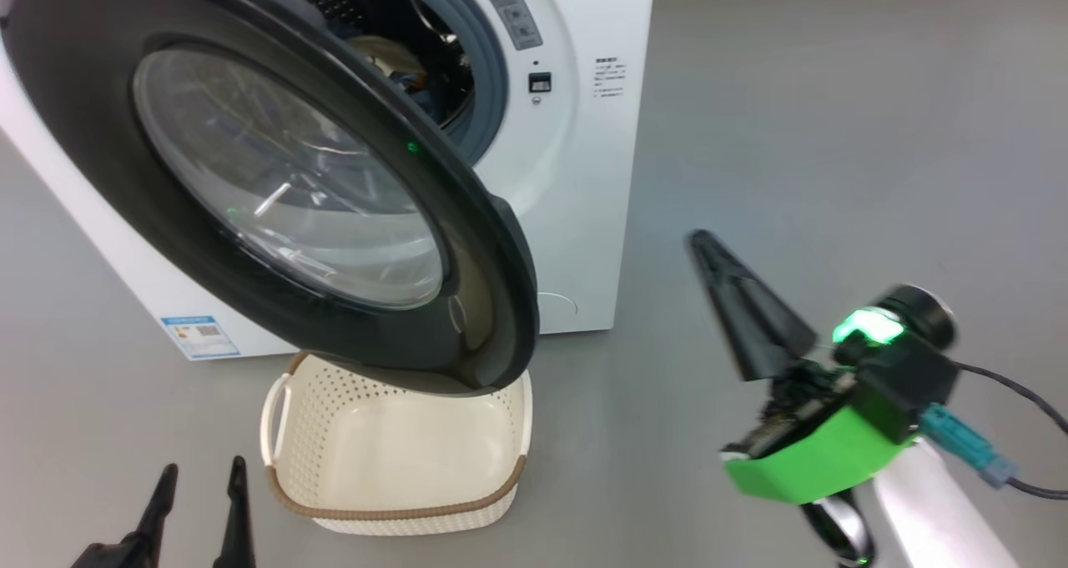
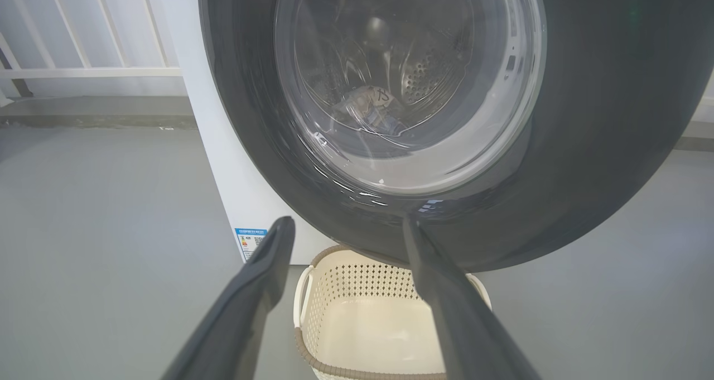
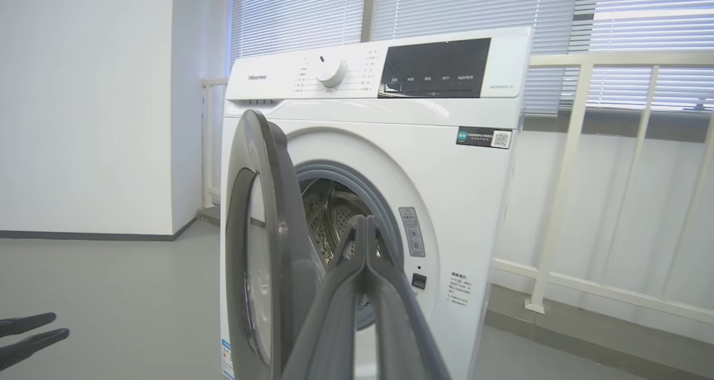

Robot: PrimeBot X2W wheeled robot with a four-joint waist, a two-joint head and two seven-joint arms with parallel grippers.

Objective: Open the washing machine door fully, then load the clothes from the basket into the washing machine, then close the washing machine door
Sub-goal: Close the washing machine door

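Door (image 1: 288, 176) hangs ajar; left fingers (image 1: 158, 501) spread before its lower rim, right fingers (image 1: 743, 301) closed, empty, apart.

A: left gripper (image 1: 204, 466) status?
B: fingers spread wide, pointing up.
A: right gripper (image 1: 702, 244)?
B: fingers pressed together, tilted up-left, green wrist and pale forearm (image 1: 934, 501) trailing behind it.

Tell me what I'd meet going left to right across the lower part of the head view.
left gripper → basket → right gripper
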